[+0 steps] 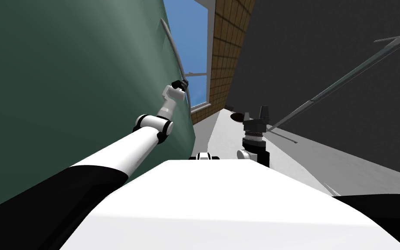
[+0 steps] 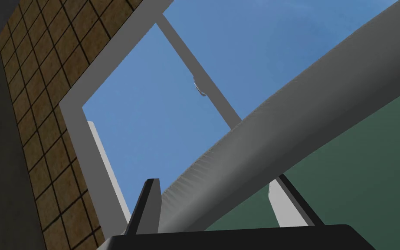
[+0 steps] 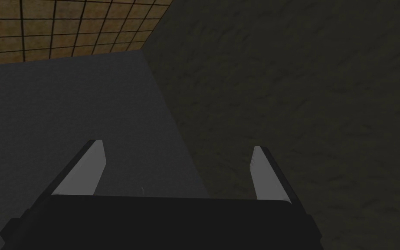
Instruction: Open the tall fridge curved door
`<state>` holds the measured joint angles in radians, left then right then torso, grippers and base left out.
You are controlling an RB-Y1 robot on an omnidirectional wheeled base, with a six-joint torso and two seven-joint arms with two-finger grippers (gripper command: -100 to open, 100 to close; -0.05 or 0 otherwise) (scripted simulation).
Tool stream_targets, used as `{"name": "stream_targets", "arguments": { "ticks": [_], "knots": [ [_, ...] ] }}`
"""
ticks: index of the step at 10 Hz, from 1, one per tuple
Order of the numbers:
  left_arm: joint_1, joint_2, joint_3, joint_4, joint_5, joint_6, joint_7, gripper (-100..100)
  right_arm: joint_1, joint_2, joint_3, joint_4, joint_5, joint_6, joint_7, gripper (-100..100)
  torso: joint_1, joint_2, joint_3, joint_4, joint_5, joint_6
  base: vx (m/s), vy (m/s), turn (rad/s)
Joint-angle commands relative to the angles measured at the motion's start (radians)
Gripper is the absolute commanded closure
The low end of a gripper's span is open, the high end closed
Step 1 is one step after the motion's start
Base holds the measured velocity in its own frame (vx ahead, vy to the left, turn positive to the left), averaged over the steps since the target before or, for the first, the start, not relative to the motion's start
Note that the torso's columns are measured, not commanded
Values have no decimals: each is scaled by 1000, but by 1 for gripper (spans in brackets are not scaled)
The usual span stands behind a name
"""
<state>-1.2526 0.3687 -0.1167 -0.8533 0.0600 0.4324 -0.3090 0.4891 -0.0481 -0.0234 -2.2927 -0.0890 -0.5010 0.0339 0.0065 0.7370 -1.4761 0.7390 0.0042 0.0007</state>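
Fridge door: one green curved panel on your left, with one grey handle along its edge. Your left gripper clamps that handle between its two fingers. Your right gripper hangs spread apart, holding nothing.

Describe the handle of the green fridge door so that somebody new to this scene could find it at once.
The big curved green fridge door stands on the robot's left. Along its edge beside the window runs the handle, a long thin grey bar, with the left gripper at it. Its bowed shape sets it apart from the straight pale window frame.
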Motion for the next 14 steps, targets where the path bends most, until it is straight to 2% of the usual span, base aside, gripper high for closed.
{"name": "stream_targets", "arguments": {
  "ticks": [1, 3, 4, 5, 7, 12, 13, 14],
  "knots": [
    [-17, -35, -24, -18, 37, -3, -5, 100, 0, 0, 0, 0, 0, 0, 0, 0, -3, 0, 0, 1, -2, 2, -131, -61, -109],
    [-29, -72, -44, -33, 52, -2, -8, 100, 0, 0, 0, 0, 0, 0, 0, 0, -10, 3, 3, -1, -4, 13, -155, -63, -198],
    [-29, -72, -44, -33, 52, -2, -8, 100, 0, 0, 0, 0, 0, 0, 0, 0, -9, 4, 6, -2, -2, 17, -106, -80, -83],
    [-31, -28, -38, -84, 73, 71, -18, -100, 0, 0, 0, 0, 0, 0, 0, 0, -10, 4, 5, -1, -4, 15, -29, -34, -6],
    [-50, -22, -37, -90, 81, 96, -20, -100, 1, 0, 0, 0, 0, 0, 0, 0, -7, 1, 1, 2, -5, 4, 24, 15, 21],
    [-89, -10, -36, -100, 97, 144, -23, -100, 1, 0, 0, 0, 0, 0, 0, 0, -5, 8, 0, 10, -11, 8, 8, 11, 19],
    [-72, -14, -32, -81, 90, 140, -24, -100, 1, 0, 0, 0, 0, 0, 0, 0, -6, 7, 0, 10, -12, 8, 0, 0, 0],
    [-70, -14, -31, -78, 89, 140, -24, 0, 1, 0, 0, 0, 0, 0, 0, 0, -8, 7, 1, 7, -9, 4, 0, 0, 0]
  ]
}}
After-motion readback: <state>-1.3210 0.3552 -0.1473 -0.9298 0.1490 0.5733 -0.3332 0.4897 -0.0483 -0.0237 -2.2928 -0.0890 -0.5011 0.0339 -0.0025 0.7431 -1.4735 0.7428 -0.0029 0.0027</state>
